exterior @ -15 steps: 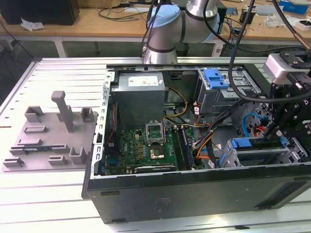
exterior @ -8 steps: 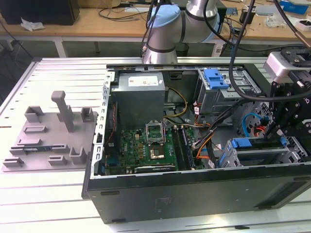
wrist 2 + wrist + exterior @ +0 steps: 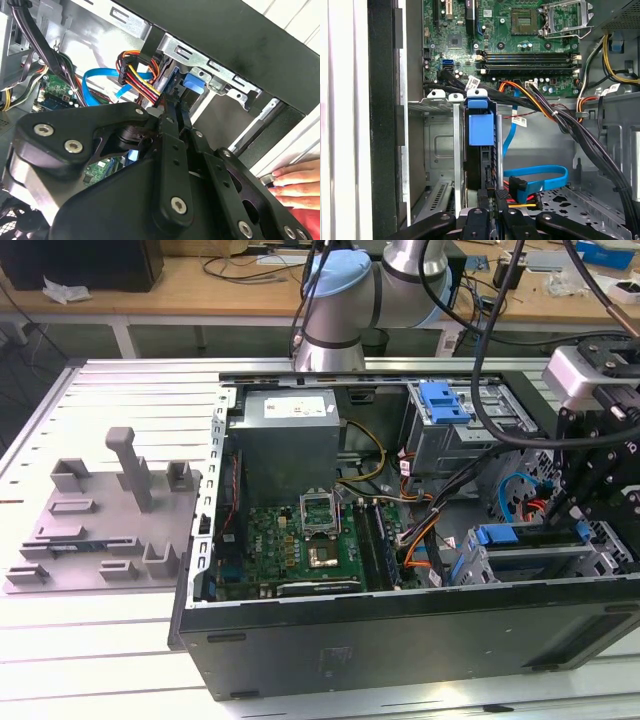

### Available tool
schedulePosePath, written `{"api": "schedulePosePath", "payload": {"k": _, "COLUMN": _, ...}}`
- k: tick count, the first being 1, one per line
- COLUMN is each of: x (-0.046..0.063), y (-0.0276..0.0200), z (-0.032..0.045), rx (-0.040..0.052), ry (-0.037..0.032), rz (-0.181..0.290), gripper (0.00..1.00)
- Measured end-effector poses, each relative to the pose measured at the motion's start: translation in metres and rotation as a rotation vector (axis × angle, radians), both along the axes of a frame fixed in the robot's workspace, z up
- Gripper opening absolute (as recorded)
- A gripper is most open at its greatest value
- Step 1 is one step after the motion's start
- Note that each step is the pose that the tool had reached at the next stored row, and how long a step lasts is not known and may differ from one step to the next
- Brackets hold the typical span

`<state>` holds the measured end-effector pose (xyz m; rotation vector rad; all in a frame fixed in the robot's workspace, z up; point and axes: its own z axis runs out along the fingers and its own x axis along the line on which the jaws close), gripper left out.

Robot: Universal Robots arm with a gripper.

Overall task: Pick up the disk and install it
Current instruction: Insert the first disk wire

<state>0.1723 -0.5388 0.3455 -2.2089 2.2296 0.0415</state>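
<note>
Shows a black metal computer case (image 3: 400, 650), side panel off, lying flat on a slotted aluminium table (image 3: 100, 390). Finds the disk (image 3: 520, 538), a flat silver hard drive framed in a blue plastic carrier, seated edge-up in the grey metal drive cage (image 3: 545, 562) inside the case, in the corner towards the exterior view's right, close behind the near black wall. In the first wrist view, catches the same disk (image 3: 479, 145) standing between the cage's steel rails, blue carrier tab outermost, just beside the case's black wall (image 3: 382, 100).

Places the black linkage gripper (image 3: 590, 480) over that same corner of the case, hung from a grey-and-blue robot arm (image 3: 345, 300) reaching in from behind the case. In both wrist views, shows the gripper (image 3: 494, 220) (image 3: 174, 107) with fingers (image 3: 167, 130) drawn close together, nothing visibly between them, tips pointing straight at the carrier's blue end (image 3: 192, 85); cannot tell whether touching it.

Elsewhere inside the case: a green motherboard (image 3: 300, 540) across the middle, a large grey power-supply box (image 3: 290, 435) at the far wall, a bare blue plastic latch piece (image 3: 445, 400) on the far cage, a blue flat data cable (image 3: 535, 177) looping beside the disk's cage.

Outside the case, on the exterior view's left, a grey plastic fixture plate (image 3: 100, 520). Just outside the near wall, a person's hand (image 3: 295, 182) resting.
</note>
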Motion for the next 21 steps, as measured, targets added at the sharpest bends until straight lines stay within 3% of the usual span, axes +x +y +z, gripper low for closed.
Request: {"api": "schedulePosePath", "payload": {"k": 21, "x": 0.0003, "y": 0.0008, "z": -0.0035, "rx": -0.0003, "ry": 0.0, "rz": 0.0, "gripper": 0.16}}
